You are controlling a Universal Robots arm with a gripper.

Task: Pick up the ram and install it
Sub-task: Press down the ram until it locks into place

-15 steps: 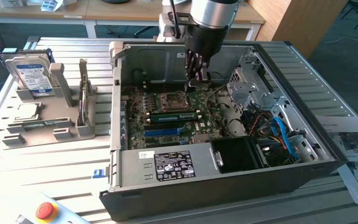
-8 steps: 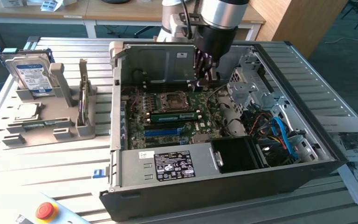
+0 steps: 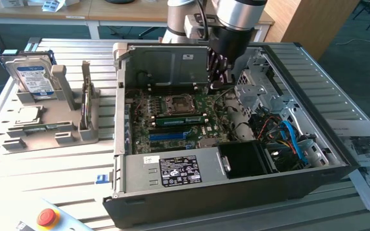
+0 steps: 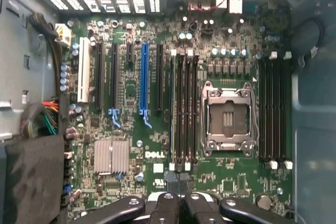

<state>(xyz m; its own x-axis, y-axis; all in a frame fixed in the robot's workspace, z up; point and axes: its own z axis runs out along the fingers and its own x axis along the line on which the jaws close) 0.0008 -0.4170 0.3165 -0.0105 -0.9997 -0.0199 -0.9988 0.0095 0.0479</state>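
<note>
The ram [image 3: 179, 120] looks seated in its motherboard [image 4: 231, 182] slot. The claw [image 4: 178, 187], pinched shut and empty, hangs above.

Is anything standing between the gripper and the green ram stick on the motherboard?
Nothing visible does. The shut gripper hangs over the motherboard, just off the end of the memory slots. The ram stands seated in one of them, with open air between it and the gripper.
</note>
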